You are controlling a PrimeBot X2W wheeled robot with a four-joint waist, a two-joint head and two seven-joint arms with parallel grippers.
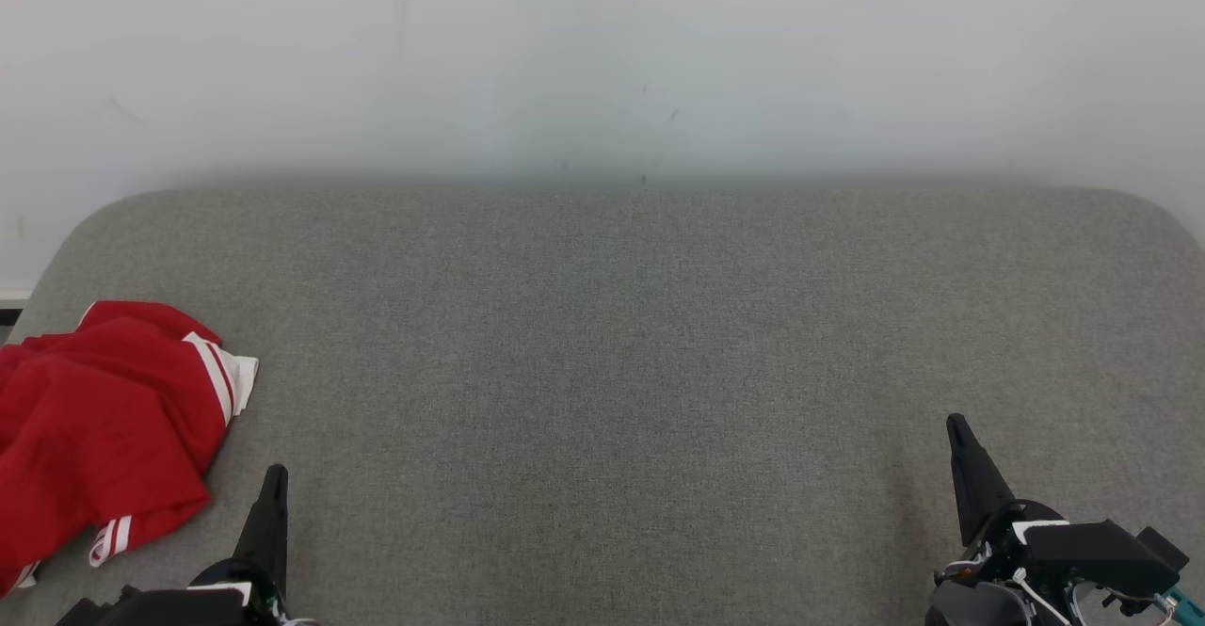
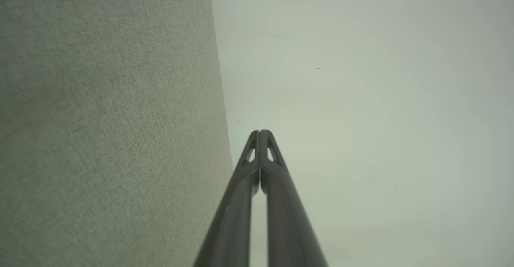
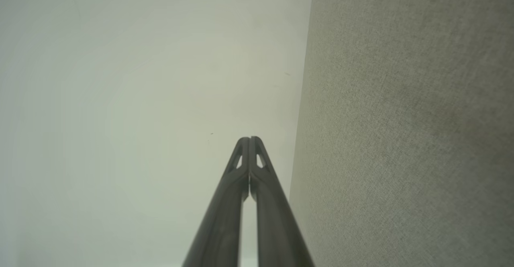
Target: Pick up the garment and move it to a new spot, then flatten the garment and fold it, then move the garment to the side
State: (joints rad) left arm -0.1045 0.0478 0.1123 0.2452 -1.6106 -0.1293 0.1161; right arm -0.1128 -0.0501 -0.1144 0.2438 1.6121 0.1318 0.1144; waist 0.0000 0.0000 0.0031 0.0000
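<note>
Left gripper, grey upholstery, white wall

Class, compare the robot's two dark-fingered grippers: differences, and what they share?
The left gripper sits beside the crumpled red, white-striped garment; the right gripper is far from it. In the head view the right gripper's tip reaches higher than the left's. Both are shut and empty.

red garment, cropped at left edge
</note>
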